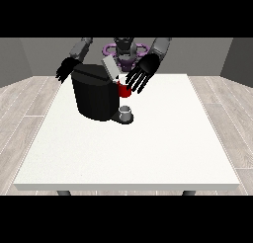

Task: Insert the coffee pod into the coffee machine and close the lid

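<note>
The black coffee machine [95,95] stands at the back left of the white table [148,148]. Its grey lid [109,68] is tilted up. A red thing at the machine [124,91] shows just under the lid's right side. The hand at the view's right [144,71] hovers beside the lid, above the red thing, with its fingers spread and straight, holding nothing. Behind the machine's left top corner is the hand at the view's left [65,69], fingers relaxed and pointing down, also holding nothing. A small grey thing [126,111] sits on the machine's low base.
The table's front edge [128,186] runs across the lower part of the view. Wooden floor lies on both sides of the table.
</note>
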Controlling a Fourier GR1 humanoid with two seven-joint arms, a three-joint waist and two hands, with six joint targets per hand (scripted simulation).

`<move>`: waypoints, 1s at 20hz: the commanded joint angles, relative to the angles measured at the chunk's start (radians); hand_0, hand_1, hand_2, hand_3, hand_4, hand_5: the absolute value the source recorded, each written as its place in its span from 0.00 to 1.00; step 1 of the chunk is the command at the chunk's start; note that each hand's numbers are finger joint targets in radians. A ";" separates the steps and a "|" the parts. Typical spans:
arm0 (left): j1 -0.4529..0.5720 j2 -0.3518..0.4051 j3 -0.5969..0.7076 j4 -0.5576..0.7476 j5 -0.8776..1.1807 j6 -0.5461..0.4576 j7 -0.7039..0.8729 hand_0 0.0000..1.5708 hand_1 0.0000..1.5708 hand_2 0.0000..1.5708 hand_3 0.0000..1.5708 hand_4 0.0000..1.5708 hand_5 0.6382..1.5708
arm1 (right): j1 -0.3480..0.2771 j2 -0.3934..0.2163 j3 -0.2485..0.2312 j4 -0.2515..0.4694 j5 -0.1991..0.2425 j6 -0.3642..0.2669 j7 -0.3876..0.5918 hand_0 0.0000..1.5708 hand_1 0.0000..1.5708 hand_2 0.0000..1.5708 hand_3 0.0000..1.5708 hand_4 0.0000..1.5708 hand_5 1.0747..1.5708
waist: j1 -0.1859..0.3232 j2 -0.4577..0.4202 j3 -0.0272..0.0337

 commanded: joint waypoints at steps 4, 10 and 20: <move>-0.007 -0.030 -0.008 -0.013 -0.013 -0.020 0.019 0.00 0.00 0.00 0.00 0.00 1.00 | -0.046 -0.022 -0.042 0.047 -0.009 -0.024 0.026 0.00 0.00 0.00 0.00 0.22 1.00 | 0.029 -0.017 -0.0016; 0.039 -0.058 -0.016 -0.033 -0.014 -0.052 0.037 0.00 0.00 0.00 0.00 0.00 1.00 | 0.023 -0.014 -0.039 0.070 -0.002 -0.029 0.009 0.00 0.00 0.00 0.00 0.26 1.00 | 0.068 -0.115 -0.0015; 0.216 -0.193 0.193 -0.058 0.236 -0.003 -0.016 0.00 0.00 0.00 0.00 0.05 1.00 | 0.175 -0.022 -0.061 0.081 -0.031 0.004 -0.038 0.00 0.00 0.00 0.00 0.28 1.00 | 0.161 -0.255 -0.0028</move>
